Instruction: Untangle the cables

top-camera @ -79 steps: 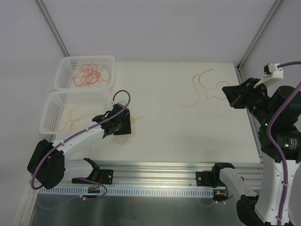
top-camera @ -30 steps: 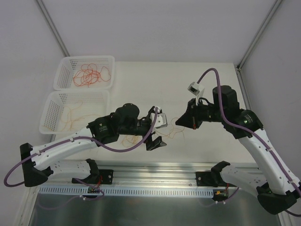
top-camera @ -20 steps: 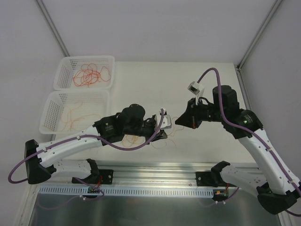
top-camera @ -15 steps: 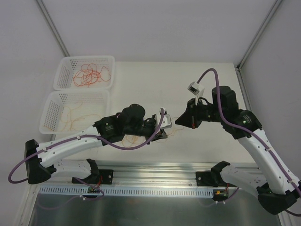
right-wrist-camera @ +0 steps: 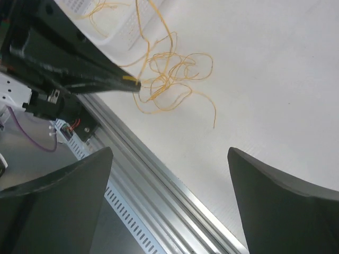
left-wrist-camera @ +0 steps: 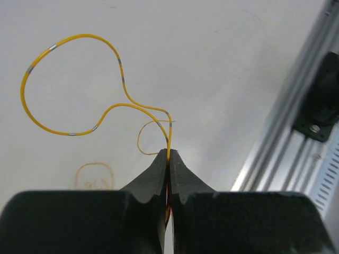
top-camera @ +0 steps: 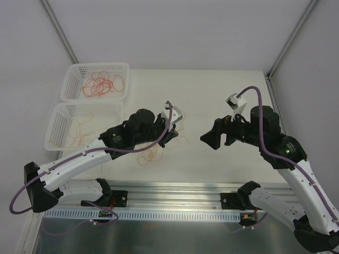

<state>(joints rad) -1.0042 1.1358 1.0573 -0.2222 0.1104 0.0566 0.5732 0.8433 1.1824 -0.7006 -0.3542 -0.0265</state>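
My left gripper (top-camera: 174,138) (left-wrist-camera: 168,154) is shut on a thin yellow cable (left-wrist-camera: 74,84) with grey bands, which curls away from the fingertips in a loose loop above the table. A tangle of yellow-orange cables (top-camera: 150,154) (right-wrist-camera: 169,74) lies on the white table just below that gripper. The right gripper (top-camera: 214,138) (right-wrist-camera: 169,151) hangs open and holds nothing, to the right of the tangle and apart from it. In the right wrist view the left gripper's black fingers (right-wrist-camera: 85,69) point at the tangle.
Two white baskets stand at the left. The far basket (top-camera: 100,64) holds red-orange cables (top-camera: 100,83), and the near basket (top-camera: 87,104) holds yellow-orange cables (top-camera: 79,132). An aluminium rail (top-camera: 175,193) runs along the table's near edge.
The left gripper shut on a yellow cable and drew it back toward the left. The right gripper opened, let go of its cable, and pulled away to the right.
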